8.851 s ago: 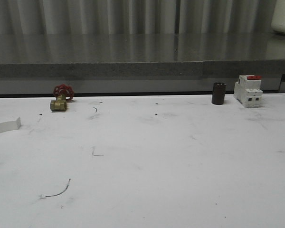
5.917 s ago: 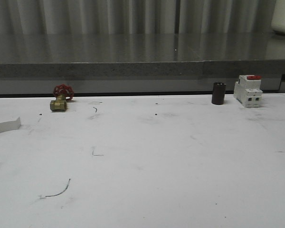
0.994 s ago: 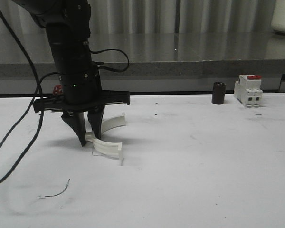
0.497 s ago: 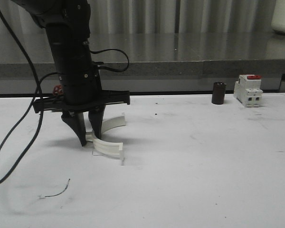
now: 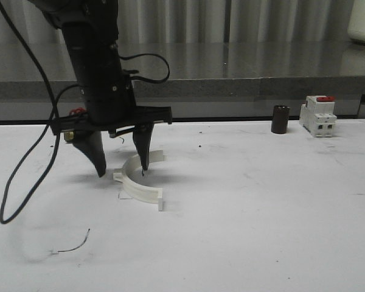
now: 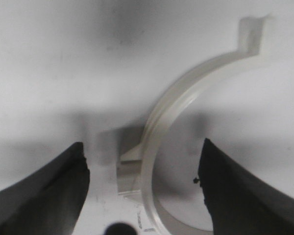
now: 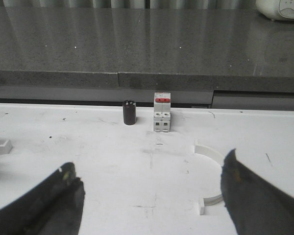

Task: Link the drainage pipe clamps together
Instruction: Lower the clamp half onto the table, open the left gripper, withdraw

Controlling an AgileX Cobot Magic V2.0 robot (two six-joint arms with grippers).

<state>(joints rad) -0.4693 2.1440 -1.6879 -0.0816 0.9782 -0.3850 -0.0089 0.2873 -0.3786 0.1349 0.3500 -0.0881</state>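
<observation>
One white half-ring drainage pipe clamp [image 5: 137, 187] lies flat on the white table, left of centre. My left gripper [image 5: 121, 170] hangs just above it, open, with one finger outside the arc and the other inside it. In the left wrist view the clamp [image 6: 179, 105] curves up between the two dark fingers [image 6: 54, 191], and its outer tab sits in the gap of the left gripper [image 6: 142, 147], touched by neither finger. A second clamp [image 7: 211, 152] lies on the table ahead of my right gripper [image 7: 149, 164], which is open and holds nothing.
A white red-topped breaker block [image 5: 318, 115] and a small dark cylinder [image 5: 280, 119] stand at the back right by the grey ledge [image 5: 231, 90]. A red-handled brass valve [image 5: 67, 135] sits behind the left arm. The arm's black cable [image 5: 6, 201] loops down at the left.
The left gripper was shut on the middle of the clamp's arc half a second ago. It has opened and lifted slightly, and the clamp now rests flat on the table.
</observation>
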